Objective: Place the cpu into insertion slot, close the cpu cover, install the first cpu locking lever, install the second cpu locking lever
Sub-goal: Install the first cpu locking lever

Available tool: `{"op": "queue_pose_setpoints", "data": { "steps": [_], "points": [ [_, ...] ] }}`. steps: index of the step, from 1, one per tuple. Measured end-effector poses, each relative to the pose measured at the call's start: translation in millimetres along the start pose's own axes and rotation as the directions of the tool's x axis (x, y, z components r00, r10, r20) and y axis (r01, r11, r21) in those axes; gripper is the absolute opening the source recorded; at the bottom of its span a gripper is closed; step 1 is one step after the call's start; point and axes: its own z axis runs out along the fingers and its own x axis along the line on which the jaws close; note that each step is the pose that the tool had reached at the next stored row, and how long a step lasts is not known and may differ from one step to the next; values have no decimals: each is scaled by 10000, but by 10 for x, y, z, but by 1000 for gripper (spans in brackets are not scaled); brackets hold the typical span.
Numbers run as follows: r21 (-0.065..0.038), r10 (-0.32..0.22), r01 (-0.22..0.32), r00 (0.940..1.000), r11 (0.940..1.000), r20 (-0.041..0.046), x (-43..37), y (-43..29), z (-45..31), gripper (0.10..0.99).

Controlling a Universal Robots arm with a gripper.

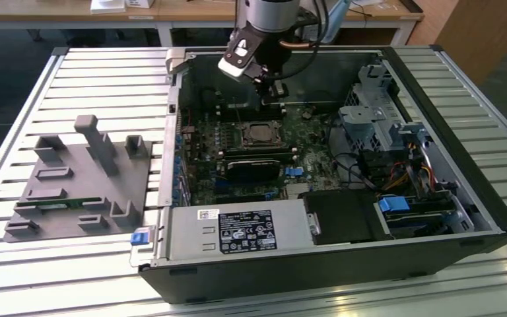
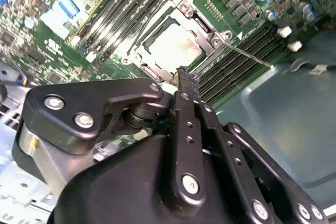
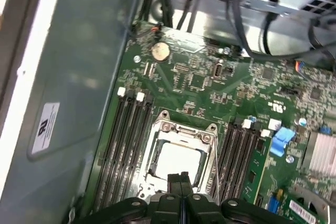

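Exterior view: an open computer case lies on a slatted table. A grey moulded fixture sits close beside it towards the exterior view's left. Inside the case, a power supply fills the near edge and a drive cage with loose cables stands towards the exterior view's right. The gripper hangs inside the case, above the motherboard and just beyond the insertion slot. The cpu lies seated in that slot, its pale top facing up.

Second wrist view: the gripper has its black fingers pressed together with nothing between them, the tips near one edge of the socket. The cpu shows a silvery-beige square top. The cpu cover, a thin silvery frame, lies flat around it. A thin metal rod runs from the socket corner out over the long memory slots.

First wrist view: the fingertips are closed and overlap the near edge of the cpu. The cpu cover frames the chip, with memory slots on both flanks. A coin battery and a blue connector sit farther off on the board. The case wall carries a white label.
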Motion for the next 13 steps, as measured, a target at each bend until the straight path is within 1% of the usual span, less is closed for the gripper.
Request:
{"op": "queue_pose_setpoints", "data": {
  "steps": [4, 7, 11, 13],
  "points": [
    [10, -680, 680, 9977, 9977, -17, 0, 0, 3, 106],
    [17, -1137, 1137, 9935, 9935, -29, 0, -2, 8, 106],
    [26, -1733, 1733, 9849, 9849, -42, 2, -6, 14, 106],
    [30, -2091, 2091, 9779, 9779, -52, 2, -7, 17, 106]
  ]
}}
